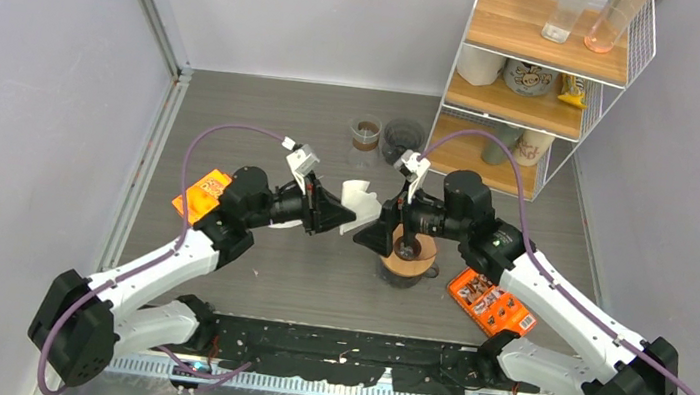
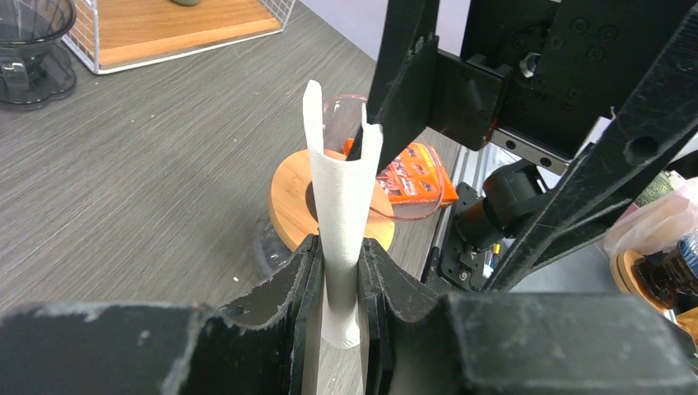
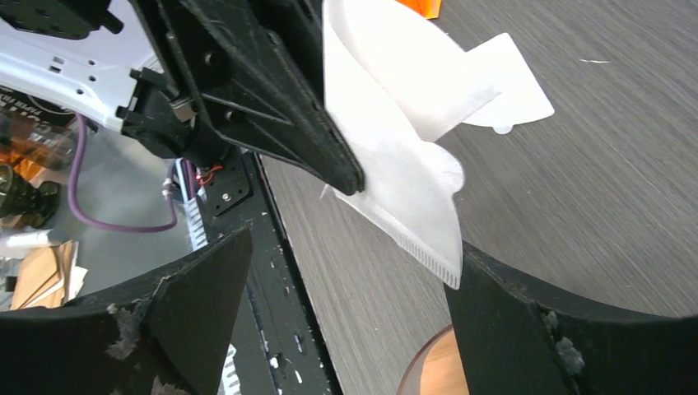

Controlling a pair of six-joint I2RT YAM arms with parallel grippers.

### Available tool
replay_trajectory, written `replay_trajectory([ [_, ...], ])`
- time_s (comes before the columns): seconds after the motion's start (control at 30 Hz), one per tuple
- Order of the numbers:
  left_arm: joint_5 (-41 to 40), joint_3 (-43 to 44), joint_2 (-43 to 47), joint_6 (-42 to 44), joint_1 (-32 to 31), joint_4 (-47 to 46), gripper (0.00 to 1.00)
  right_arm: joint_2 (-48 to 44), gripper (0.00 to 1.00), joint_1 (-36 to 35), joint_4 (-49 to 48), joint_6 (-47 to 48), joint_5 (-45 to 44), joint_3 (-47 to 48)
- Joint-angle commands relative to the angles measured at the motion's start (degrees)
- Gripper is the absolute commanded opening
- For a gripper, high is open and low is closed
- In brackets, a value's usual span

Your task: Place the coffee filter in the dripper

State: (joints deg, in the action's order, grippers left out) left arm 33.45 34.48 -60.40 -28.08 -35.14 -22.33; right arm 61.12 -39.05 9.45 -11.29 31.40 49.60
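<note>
Coffee filter at frame centre is pinched between the left gripper fingers. Right gripper jaws are spread wide, just left of the dripper.

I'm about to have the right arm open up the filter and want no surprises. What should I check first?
1. Left gripper pinches the coffee filter firmly: ok.
2. Right gripper is open: ok.
3. Filter is spread into a cone: not ok, its layers are only partly parted.
4. Dripper stands upright on a glass jug: ok.
5. Filter is over the dripper: not ok. In the top view it hangs beside it, toward the left arm.
6. Dripper is empty inside: cannot tell.
</note>
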Motion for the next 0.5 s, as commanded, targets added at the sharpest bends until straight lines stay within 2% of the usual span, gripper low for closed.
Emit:
replay_trajectory([
  [0.0, -1.28, 2.41, -0.34, -0.04, -0.19, -2.34, 0.26, -0.94, 0.87, -0.25, -2.91, -0.98, 4.18, 1.75],
  [0.2, -1.52, 2.79, -1.07, -0.37, -0.17, -2.05, 0.26, -0.83, 0.78, -0.24, -2.20, -2.22, 5.18, 2.51],
  [0.37, -0.01, 2.81, -1.18, -0.55, -0.22, -2.52, 0.26, -0.69, 0.77, -0.24, -2.85, -3.35, 2.88, 2.86],
  [0.47, 0.81, 2.80, -1.12, -0.51, -0.49, -2.81, 0.26, -0.06, 0.72, -0.24, -3.52, -4.18, 1.40, 3.23],
])
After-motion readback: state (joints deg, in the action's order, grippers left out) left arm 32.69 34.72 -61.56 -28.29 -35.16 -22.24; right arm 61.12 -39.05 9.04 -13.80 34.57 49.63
